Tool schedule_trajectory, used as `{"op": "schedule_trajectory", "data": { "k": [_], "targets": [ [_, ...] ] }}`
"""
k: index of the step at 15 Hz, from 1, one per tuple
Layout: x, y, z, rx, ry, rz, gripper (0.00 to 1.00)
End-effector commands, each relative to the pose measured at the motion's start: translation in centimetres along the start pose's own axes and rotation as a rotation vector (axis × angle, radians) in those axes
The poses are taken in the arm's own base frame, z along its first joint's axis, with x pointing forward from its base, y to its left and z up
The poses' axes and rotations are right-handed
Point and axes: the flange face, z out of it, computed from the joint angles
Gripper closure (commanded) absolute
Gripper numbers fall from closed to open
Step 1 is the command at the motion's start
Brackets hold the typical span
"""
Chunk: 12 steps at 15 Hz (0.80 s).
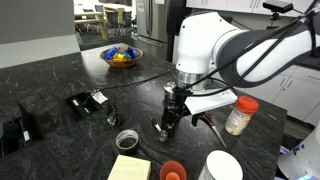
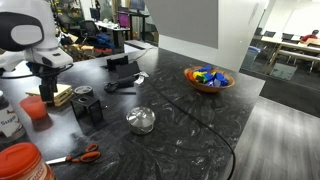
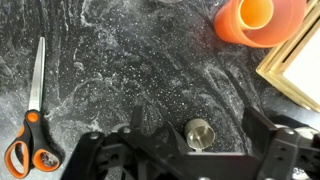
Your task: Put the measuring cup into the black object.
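The measuring cup shows as a small round bowl on the table, below the open pincer — not gripped. Probably light, stiff, slick metal — best pinched across its handle.

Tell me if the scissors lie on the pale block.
No, the scissors lie on the dark countertop, apart from the pale block.

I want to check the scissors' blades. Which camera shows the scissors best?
Wrist view: the scissors lie large at its left, blades and orange handles clear. In an exterior view the scissors are smaller but plain to see; in an exterior view with the arm in front, they show just right of the gripper.
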Motion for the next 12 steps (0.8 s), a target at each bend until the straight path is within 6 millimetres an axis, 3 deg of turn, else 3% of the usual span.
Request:
{"op": "schedule_trajectory", "data": {
  "k": [1,9,10,12],
  "targets": [
    [1.1,-0.5,0.6,0.002,-0.011,0.144,0.00],
    [3.0,-3.6,3.9,-0.015,-0.003,0.351,0.00],
    [2.6,-2.8,3.5,-0.012,-0.019,0.311,0.00],
    [2.6,-3.0,4.1,-0.021,-0.023,0.316,0.00]
  ]
}}
